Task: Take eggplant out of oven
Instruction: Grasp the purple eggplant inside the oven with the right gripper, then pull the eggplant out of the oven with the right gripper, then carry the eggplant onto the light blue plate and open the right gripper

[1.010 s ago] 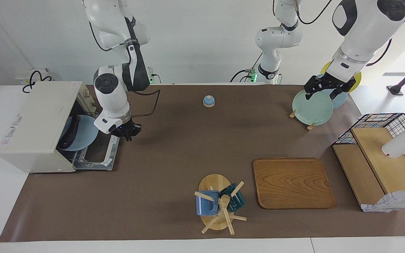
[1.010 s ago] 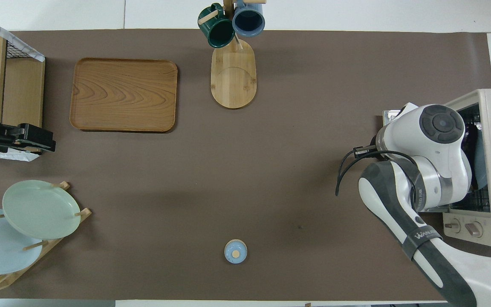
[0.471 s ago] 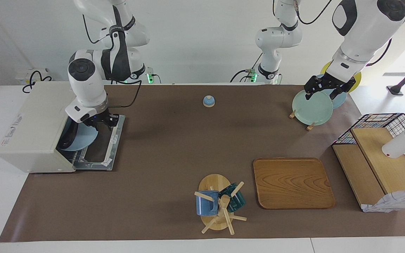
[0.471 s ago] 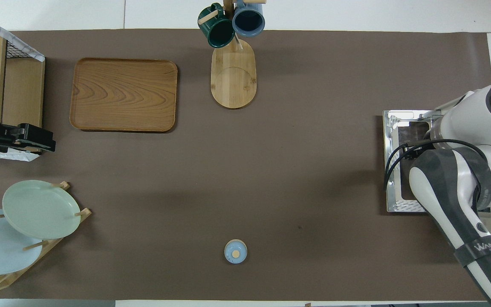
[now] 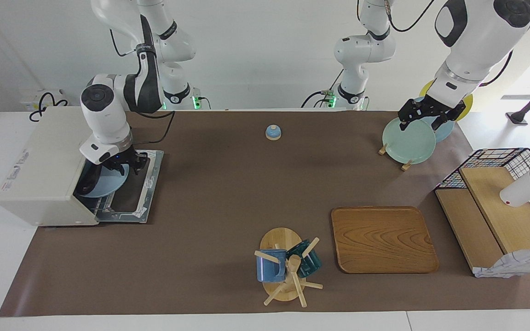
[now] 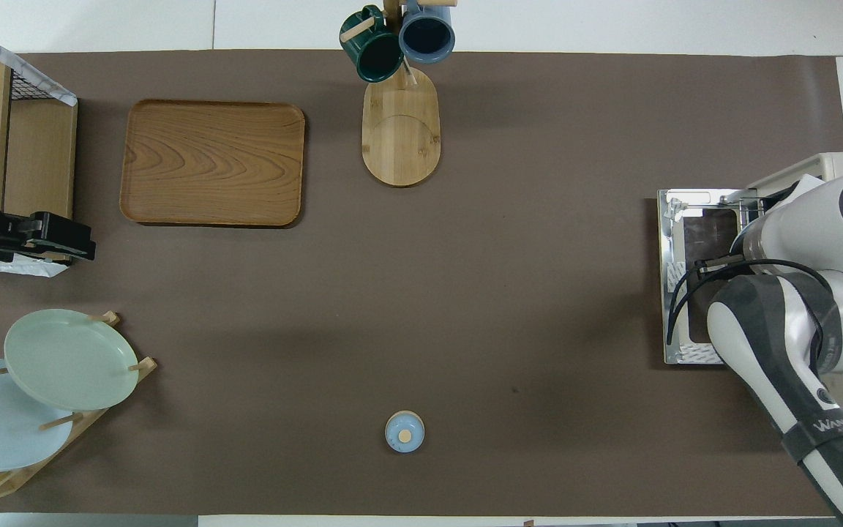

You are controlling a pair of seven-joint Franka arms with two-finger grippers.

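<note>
Oven (image 5: 44, 165) door lies open; right gripper (image 5: 124, 166) over blue plate (image 5: 108, 184) bearing eggplant (image 5: 88, 181), finger state unclear; left gripper (image 5: 423, 120) waits over plate rack (image 5: 407, 140), fingers apart

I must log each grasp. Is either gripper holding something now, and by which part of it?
Nothing is visibly held. The right gripper is at the open oven, over the blue plate beside the eggplant; contact cannot be told. The left gripper waits, empty, over the plate rack.

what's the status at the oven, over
Right gripper at the oven mouth, over the blue plate. Eggplant on plate, inside. Left gripper waits over plate rack. Door down, nothing blocking.
</note>
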